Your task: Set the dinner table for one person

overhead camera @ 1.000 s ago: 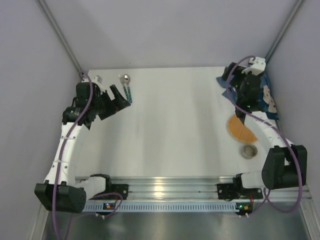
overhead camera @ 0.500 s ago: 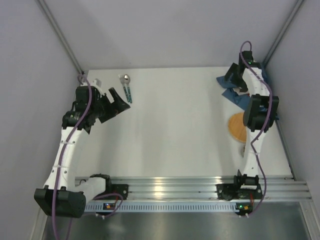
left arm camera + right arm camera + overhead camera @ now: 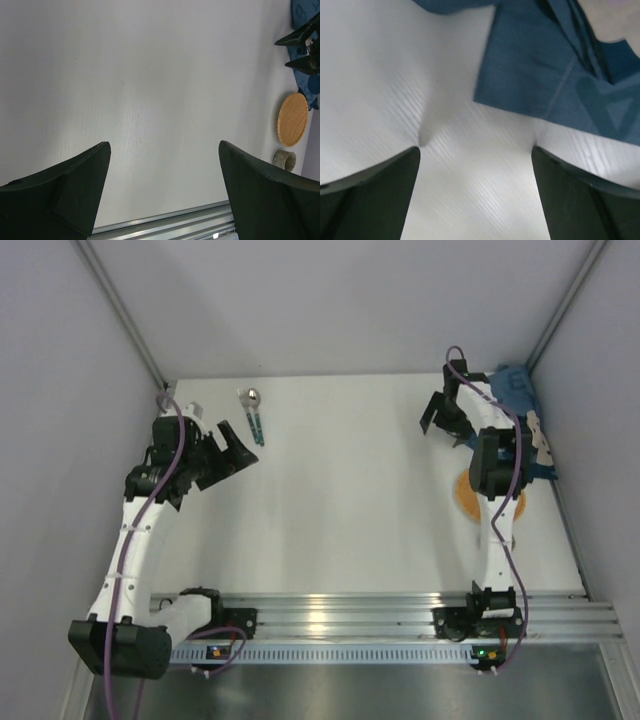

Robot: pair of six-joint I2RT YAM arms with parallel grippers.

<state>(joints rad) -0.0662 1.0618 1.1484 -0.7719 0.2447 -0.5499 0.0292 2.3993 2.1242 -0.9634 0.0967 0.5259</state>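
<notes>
The white dinner table (image 3: 350, 510) has its ribbed aluminium rail (image 3: 340, 615) along the near edge. A spoon with a teal handle (image 3: 254, 415) lies at the far left. My left gripper (image 3: 238, 443) is open and empty just left of the spoon, hovering over bare table (image 3: 164, 145). A woven orange plate (image 3: 472, 502) lies at the right, partly under my right arm. My right gripper (image 3: 441, 428) is open and empty, low over the table (image 3: 476, 150) just left of the rumpled blue placemat (image 3: 555, 70).
The blue placemat (image 3: 527, 420) lies bunched in the far right corner against the wall. In the left wrist view a small grey cup (image 3: 284, 159) stands near the orange plate (image 3: 292, 119) by the rail (image 3: 165, 220). Grey walls close in on three sides.
My right arm has come down and its gripper has turned, now low over the bare table beside the placemat. The left gripper has barely moved.
</notes>
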